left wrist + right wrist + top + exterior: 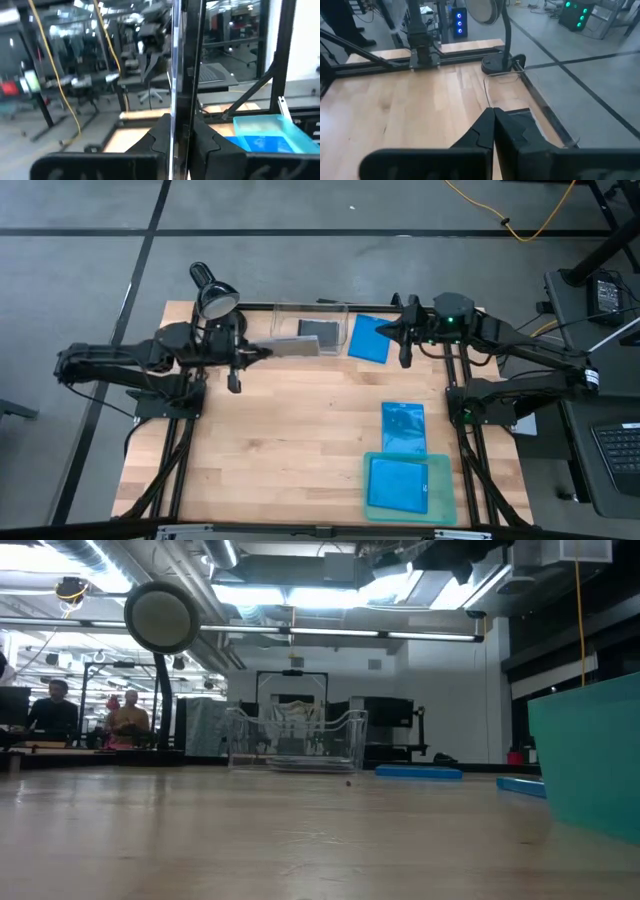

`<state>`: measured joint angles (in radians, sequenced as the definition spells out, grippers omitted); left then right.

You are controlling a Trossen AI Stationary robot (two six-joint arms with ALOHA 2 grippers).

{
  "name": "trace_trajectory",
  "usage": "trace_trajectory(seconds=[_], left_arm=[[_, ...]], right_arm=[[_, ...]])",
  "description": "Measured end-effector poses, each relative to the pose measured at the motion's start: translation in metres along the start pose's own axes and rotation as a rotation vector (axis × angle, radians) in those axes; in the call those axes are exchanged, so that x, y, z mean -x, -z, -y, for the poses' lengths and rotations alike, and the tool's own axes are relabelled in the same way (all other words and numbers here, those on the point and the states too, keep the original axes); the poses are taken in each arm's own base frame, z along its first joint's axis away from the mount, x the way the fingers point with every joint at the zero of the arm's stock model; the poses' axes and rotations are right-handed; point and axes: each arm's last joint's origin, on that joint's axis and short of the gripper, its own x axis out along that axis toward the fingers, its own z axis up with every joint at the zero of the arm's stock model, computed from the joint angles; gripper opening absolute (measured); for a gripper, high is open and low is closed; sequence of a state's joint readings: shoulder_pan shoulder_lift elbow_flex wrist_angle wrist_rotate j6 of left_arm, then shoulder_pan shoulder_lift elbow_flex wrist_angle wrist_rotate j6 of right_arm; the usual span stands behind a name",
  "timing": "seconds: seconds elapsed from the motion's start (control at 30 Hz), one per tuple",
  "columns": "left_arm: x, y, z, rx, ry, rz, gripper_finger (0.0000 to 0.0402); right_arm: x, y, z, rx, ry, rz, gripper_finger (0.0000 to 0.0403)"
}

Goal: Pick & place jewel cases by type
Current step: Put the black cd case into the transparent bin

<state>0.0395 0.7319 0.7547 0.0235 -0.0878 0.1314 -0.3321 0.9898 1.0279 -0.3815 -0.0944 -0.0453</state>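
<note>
My left gripper [243,356] is shut on a clear-grey square jewel case [295,346], held in the air beside the near left corner of the clear bin [310,320]. A dark grey case [320,330] lies in the bin. One blue case [369,338] lies flat on the table right of the bin, and another [403,425] lies flat near the teal tray [445,500], which holds a third blue case [398,483]. My right gripper [493,131] is shut and empty; it hovers just right of the far blue case [404,356]. My left gripper pinches the grey case between its two fingers [159,142], on its flat faces at the edge [174,131] toward the table's left. The fingers come about level from the table's left. The case sticks out toward the bin, lifted clear and turned mostly on edge.
A desk lamp [212,295] stands at the far left next to the bin; it also shows in the low view [160,615]. The arm bases' frame rails run along both table sides. Bare wood lies in the table's middle and near left. People sit in the room behind [128,712].
</note>
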Motion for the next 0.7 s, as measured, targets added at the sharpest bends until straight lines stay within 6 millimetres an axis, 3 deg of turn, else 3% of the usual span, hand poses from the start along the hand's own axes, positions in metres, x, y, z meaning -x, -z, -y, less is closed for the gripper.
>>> trace_trajectory(seconds=[0.5, 0.7], left_arm=[[0.02, -0.059, 0.014, -0.39, -0.011, 0.008, 0.0024], [0.028, -0.07, 0.019, -0.607, -0.067, -0.015, 0.0024]], right_arm=[[0.0, -0.002, 0.0, -0.069, -0.003, 0.019, 0.0012], [0.0, -0.002, 0.0, -0.095, -0.003, 0.019, 0.0012]])
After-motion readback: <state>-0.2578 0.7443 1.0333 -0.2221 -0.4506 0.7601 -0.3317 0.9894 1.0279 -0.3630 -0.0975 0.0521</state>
